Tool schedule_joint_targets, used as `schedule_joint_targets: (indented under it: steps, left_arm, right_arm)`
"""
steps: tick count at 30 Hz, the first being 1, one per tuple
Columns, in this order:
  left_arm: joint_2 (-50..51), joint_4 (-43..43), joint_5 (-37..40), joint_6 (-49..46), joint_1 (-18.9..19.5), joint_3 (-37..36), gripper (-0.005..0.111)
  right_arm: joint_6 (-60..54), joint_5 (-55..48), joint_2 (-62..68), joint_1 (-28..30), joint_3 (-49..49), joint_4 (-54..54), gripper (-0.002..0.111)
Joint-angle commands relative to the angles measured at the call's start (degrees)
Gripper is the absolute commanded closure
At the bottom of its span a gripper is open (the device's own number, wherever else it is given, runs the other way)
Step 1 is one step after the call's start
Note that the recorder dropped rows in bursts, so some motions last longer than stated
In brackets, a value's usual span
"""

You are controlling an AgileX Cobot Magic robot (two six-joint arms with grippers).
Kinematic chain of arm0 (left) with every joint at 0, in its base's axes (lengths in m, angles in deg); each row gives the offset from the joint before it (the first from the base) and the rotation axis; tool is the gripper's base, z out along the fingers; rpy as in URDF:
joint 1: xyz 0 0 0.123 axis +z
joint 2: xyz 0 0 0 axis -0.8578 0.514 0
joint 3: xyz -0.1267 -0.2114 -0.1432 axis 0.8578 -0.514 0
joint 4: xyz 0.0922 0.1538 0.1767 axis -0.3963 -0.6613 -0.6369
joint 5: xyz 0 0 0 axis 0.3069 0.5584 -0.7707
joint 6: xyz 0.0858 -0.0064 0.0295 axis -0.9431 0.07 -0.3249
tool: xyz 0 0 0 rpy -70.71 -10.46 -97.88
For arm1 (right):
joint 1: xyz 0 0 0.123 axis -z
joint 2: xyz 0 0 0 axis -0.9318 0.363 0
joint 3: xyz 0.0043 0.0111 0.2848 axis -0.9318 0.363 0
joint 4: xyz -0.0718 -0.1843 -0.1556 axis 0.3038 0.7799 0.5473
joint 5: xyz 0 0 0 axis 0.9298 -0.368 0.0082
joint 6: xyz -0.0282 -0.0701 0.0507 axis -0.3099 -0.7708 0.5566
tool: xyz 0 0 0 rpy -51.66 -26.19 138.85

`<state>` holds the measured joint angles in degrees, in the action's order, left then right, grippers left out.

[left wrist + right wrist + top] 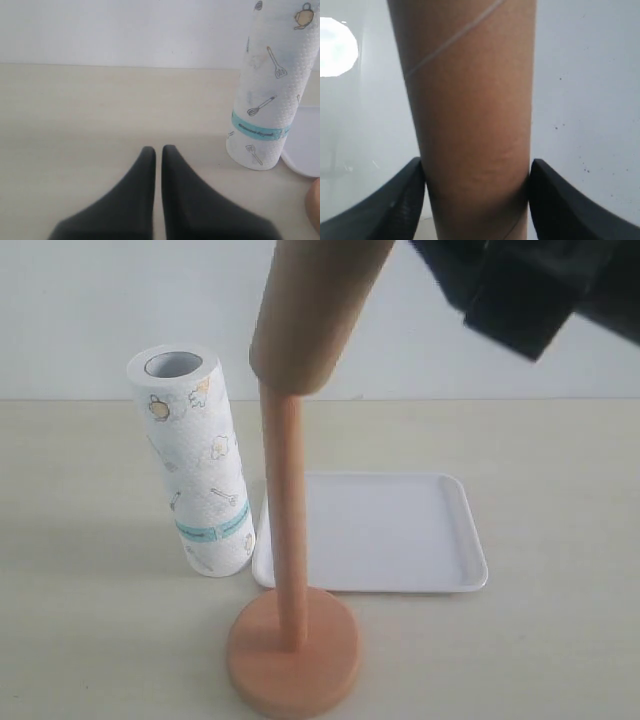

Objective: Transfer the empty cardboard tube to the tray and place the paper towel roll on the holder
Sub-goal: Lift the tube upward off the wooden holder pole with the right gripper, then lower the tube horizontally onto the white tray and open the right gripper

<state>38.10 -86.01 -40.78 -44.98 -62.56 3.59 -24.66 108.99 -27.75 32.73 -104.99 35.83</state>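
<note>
The brown empty cardboard tube (315,305) hangs tilted high over the holder (293,660), its lower end still around the top of the slim wooden post (287,510). My right gripper (477,172) is shut on the tube (470,110), one black finger on each side; in the exterior view only its dark body at the top right shows. The paper towel roll (192,460) stands upright left of the holder, touching the white tray (400,530) rim. My left gripper (158,150) is shut, empty, low over the table left of the roll (267,95).
The tray lies flat behind and right of the holder's round base, with nothing on it. A pale wall runs along the table's far edge. The tray's corner (305,150) and a bit of the holder's base (315,205) show in the left wrist view.
</note>
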Motion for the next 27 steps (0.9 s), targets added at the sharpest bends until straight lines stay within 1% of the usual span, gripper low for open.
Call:
schedule_joint_targets:
  steps: [1,4,8,12,17,20,24,27]
  left_arm:
    - [-0.2,-0.1,0.0,-0.2,-0.1,-0.2,0.103]
    - [-0.2,-0.1,0.0,-0.2,-0.1,-0.2,0.103]
    - [-0.2,-0.1,0.0,-0.2,-0.1,-0.2,0.103]
    - [-0.2,-0.1,0.0,-0.2,-0.1,-0.2,0.103]
    - [-0.2,-0.1,0.0,-0.2,-0.1,-0.2,0.103]
    - [-0.2,-0.1,0.0,-0.2,-0.1,-0.2,0.103]
    - [-0.2,-0.1,0.0,-0.2,-0.1,-0.2,0.103]
    - [-0.2,-0.1,0.0,-0.2,-0.1,-0.2,0.103]
  right_arm:
    - [0.4,-8.8,-2.6,0.0,-4.7,-0.2,0.108]
    - [-0.6,-18.0,-3.7,0.0,-8.9,0.0,0.108]
    - [-6.2,-32.2,-3.6,0.0,-13.9,0.0,0.108]
    - [-13.3,-42.0,-3.6,0.0,-15.7,0.0,0.108]
    - [-19.2,-47.5,0.4,0.0,-15.7,0.0,0.108]
    - [-22.3,-49.3,5.6,0.0,-15.8,0.0,0.108]
    - [-23.8,-54.4,13.3,0.0,-18.4,0.2,0.108]
    - [-24.3,-55.5,18.5,0.0,-19.7,2.3,0.108]
